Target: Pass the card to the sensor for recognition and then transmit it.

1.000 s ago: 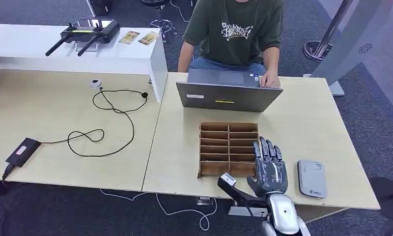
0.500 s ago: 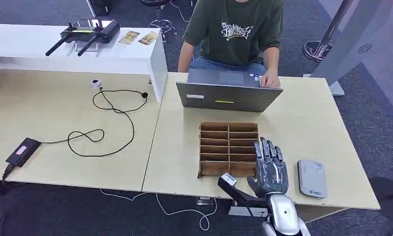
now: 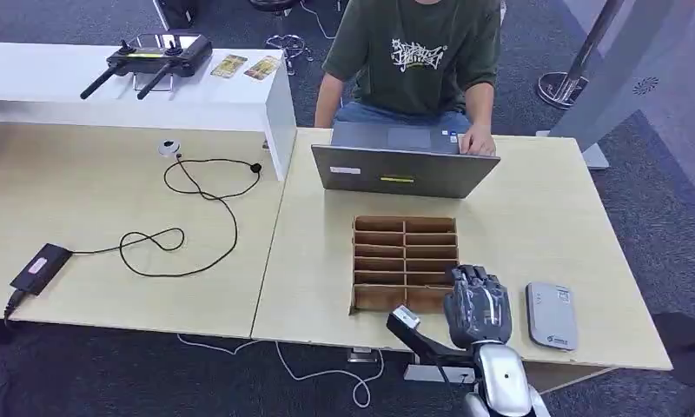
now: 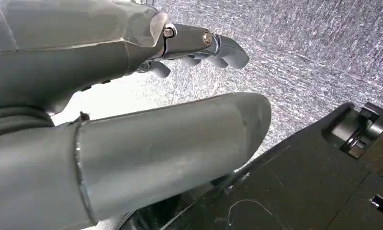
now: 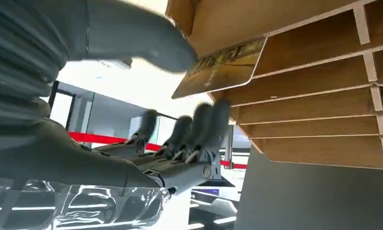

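Right hand (image 3: 476, 306): you see it low and right of centre, at the rack's near right corner, fingers curled over; whether it grips the card you can't tell.
Card (image 5: 221, 68): gold, poking from a slot of the brown divided rack (image 3: 404, 261), beside the thumb.
Sensor (image 3: 552, 315): grey, right of the hand.
Left hand (image 4: 132, 134): fingers apart, empty.
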Available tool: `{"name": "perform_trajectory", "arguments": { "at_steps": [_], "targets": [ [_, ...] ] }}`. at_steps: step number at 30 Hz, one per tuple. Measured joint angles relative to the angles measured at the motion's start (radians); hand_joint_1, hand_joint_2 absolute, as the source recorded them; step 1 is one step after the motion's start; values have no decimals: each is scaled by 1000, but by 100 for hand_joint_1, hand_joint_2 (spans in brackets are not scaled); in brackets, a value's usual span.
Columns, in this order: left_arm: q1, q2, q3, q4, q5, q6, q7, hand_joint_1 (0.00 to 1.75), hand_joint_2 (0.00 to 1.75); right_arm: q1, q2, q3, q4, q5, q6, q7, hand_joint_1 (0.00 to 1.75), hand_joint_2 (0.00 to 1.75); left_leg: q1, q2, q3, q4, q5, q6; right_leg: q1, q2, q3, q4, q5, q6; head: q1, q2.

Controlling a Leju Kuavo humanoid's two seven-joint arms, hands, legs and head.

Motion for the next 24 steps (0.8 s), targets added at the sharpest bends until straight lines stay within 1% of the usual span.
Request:
{"name": "perform_trajectory", "arguments": {
  "at_steps": [5, 20, 24],
  "targets": [
    [0, 0, 0, 0, 1, 0, 1, 0, 0, 3, 0, 0, -8, 0, 25, -2, 175, 175, 0, 0, 0, 0, 0, 0, 0, 0, 0, 0, 0, 0, 0, 0],
    [2, 0, 0, 0, 18, 18, -3, 0, 0, 12, 0, -3, -17, 0, 23, -19, 175, 175, 0, 0, 0, 0, 0, 0, 0, 0, 0, 0, 0, 0, 0, 0],
    [2, 0, 0, 0, 18, 22, -6, 0, 0, 17, 0, -6, -25, 0, 8, -13, 175, 175, 0, 0, 0, 0, 0, 0, 0, 0, 0, 0, 0, 0, 0, 0]
  ]
}}
